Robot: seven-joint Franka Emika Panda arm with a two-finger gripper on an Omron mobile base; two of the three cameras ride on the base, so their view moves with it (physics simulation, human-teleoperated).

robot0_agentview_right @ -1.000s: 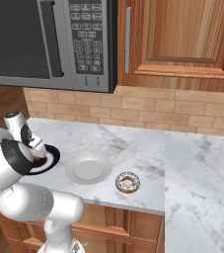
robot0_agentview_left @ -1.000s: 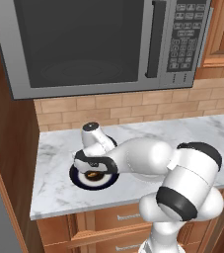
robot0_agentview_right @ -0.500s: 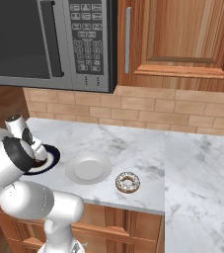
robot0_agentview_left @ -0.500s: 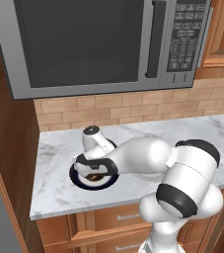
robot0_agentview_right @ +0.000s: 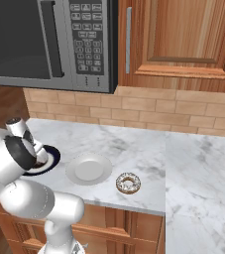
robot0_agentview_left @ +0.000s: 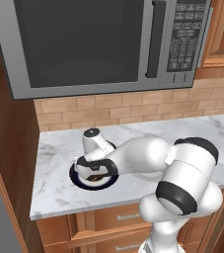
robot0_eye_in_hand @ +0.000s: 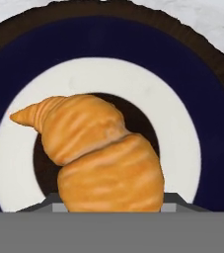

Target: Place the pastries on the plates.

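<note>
While the gripper [robot0_agentview_left: 96, 170] hangs low over the navy plate [robot0_eye_in_hand: 217, 123], its jaws grasp the croissant [robot0_eye_in_hand: 98, 155] above the plate's centre. Doughnut [robot0_agentview_right: 128, 183] sits on tabletop [robot0_agentview_right: 134, 149] nr white plate [robot0_agentview_right: 88, 168].

**Kitchen setting: counter, wall and cabinetry**

A white, grey-veined marble counter [robot0_agentview_right: 134, 149] runs along a tan brick backsplash [robot0_agentview_right: 148, 109]. A stainless microwave [robot0_agentview_left: 103, 44] with a dark door and a keypad hangs above it. Wooden wall cabinets [robot0_agentview_right: 183, 39] stand beside the microwave; wooden drawers [robot0_agentview_left: 103, 220] sit beneath the counter. Lighting is even.
</note>
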